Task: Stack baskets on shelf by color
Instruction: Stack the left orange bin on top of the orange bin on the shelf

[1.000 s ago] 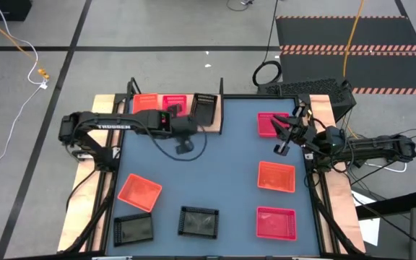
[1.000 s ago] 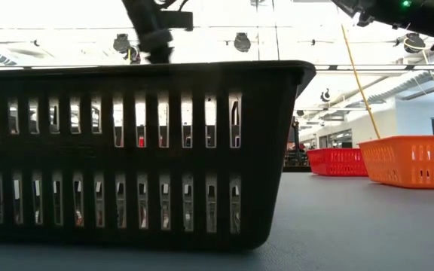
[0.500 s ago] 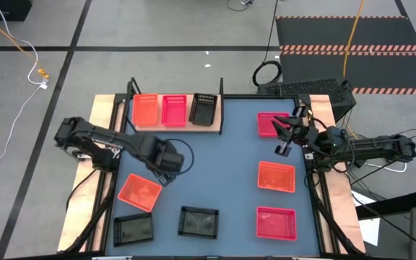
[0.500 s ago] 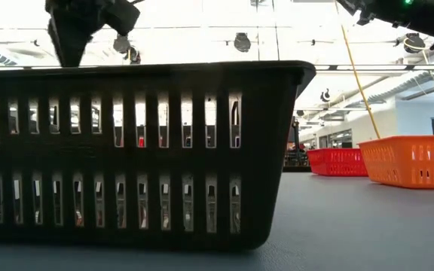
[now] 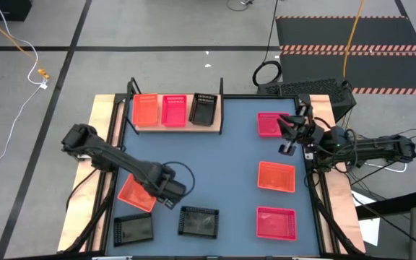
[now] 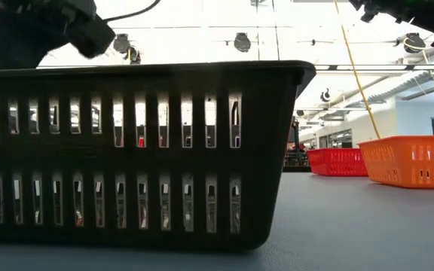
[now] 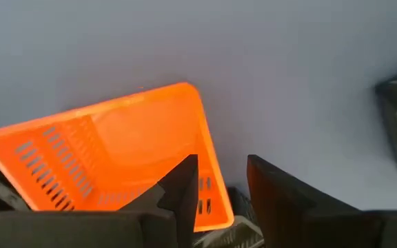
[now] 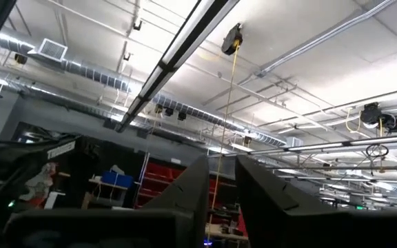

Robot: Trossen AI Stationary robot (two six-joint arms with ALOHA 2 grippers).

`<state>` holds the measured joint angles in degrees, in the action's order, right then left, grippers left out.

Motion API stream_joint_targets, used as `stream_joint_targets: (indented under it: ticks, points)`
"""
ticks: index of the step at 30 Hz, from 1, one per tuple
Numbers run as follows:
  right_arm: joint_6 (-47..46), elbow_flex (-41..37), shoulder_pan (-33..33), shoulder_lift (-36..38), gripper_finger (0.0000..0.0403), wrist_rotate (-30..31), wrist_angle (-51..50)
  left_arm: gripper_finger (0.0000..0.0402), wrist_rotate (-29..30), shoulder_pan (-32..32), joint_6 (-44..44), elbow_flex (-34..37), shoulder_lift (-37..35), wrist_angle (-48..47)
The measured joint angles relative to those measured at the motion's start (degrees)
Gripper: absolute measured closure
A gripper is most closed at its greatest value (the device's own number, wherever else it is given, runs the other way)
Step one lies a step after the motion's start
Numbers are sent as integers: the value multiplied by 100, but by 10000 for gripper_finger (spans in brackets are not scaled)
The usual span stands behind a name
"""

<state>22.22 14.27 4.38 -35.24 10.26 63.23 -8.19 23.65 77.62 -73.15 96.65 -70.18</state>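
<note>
- Nine baskets show from above: three orange, three pink, three black.
- The shelf [image 5: 176, 127] stands at the far left of the tabletop [image 5: 222, 159]. It carries one orange basket [image 5: 145, 110], one pink basket [image 5: 173, 110] and one black basket [image 5: 204, 109], set side by side, each with its long axis running near to far.
- A loose orange basket [image 5: 137, 194] lies near the left edge, turned at an angle to the tabletop's edges. In the left wrist view it [image 7: 116, 155] sits open side up with its slotted wall showing.
- Two more black baskets lie at the near edge: one [image 5: 133, 229] at the left, one [image 5: 198, 222] towards the middle, both with long axes running left to right.
- On the right side, a pink basket [image 5: 270, 124] lies far, an orange one [image 5: 276, 176] in the middle and a pink one [image 5: 276, 222] near, all long axis left to right.
- The left pincer [image 5: 169, 195] hangs just right of the angled orange basket; its fingers [image 7: 185, 186] stand narrowly apart and hold nothing.
- The right pincer [image 5: 289, 137] is raised beside the far pink basket, partly covering it; its fingers [image 8: 191, 189] are a little apart and empty, pointing up at the ceiling.
- In the low view a black basket [image 6: 126, 150] fills most of the picture and hides what lies behind it.
</note>
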Motion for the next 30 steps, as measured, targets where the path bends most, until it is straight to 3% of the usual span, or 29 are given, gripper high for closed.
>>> stream_joint_targets:
  ticks: [10,14,18,26,30]
  points:
    - [259,0,0,37,337,-4,262,205,-111,-125,-283,-1,560,18]
    - [290,-1,0,37,337,-4,392,200,-208,-126,-461,-1,740,-1]
    - [335,-1,0,37,337,-4,436,238,-284,-128,-601,-1,801,-1]
    - [351,-1,0,37,337,-4,430,381,-452,-203,-1090,-37,786,-16]
    - [263,0,0,37,337,-7,428,385,-423,-222,-1409,-187,719,-7]
